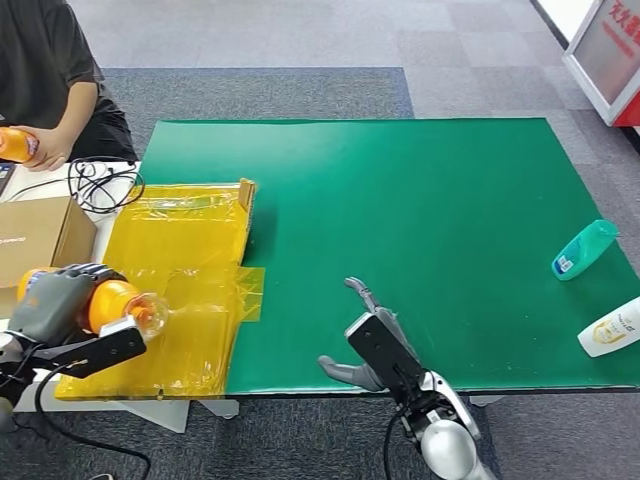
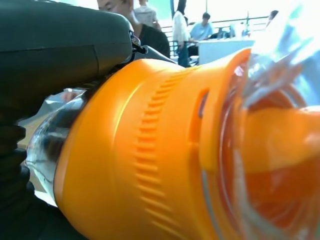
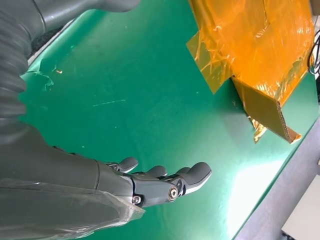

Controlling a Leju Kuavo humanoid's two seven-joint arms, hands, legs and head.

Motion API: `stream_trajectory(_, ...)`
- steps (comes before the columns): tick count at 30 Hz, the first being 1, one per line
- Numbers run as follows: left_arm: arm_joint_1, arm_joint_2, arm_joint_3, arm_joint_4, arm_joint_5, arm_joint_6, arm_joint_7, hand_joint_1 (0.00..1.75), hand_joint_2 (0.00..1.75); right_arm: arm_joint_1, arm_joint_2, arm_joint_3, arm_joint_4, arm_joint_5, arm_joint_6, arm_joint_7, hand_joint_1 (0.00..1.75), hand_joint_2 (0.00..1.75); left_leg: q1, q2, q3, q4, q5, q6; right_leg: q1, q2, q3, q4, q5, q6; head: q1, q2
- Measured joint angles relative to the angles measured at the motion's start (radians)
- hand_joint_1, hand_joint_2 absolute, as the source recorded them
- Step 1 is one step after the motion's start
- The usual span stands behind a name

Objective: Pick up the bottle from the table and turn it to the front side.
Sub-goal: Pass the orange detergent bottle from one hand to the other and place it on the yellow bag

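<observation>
The left hand [image 1: 56, 305] is wrapped around the orange bottle [image 1: 113, 303] and holds it up over the yellow tray [image 1: 189, 250], at the left end of the green counter [image 1: 423, 200]. The bottle lies sideways, with its clear cap [image 1: 151, 313] sticking out past the fingers. The right hand [image 1: 370, 345] is empty, fingers spread flat over the green. The bottle looks smooth and round, so I think it could slip when it is turned and drop into the tray.
</observation>
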Motion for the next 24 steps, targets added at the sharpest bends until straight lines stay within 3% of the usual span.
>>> stream_trajectory(12,-0.065,-0.19,-0.11,0.145,-0.074,0.053,-0.005,1.75,1.75,-0.005,0.0,0.066,0.003,0.004,0.003,0.0,0.0,1.75,0.0,0.0,0.0,0.0,0.0,0.0,0.0,0.0,-0.001,0.0,0.0,0.0,0.0,0.0)
stream_trajectory(24,-0.13,-0.27,-0.136,0.307,-0.161,0.041,0.023,1.75,1.75,-0.011,0.0,0.094,0.02,-0.001,0.004,0.001,0.0,1.75,0.0,0.0,0.0,0.0,0.0,0.0,0.0,0.0,-0.001,0.0,0.0,0.0,0.0,0.0)
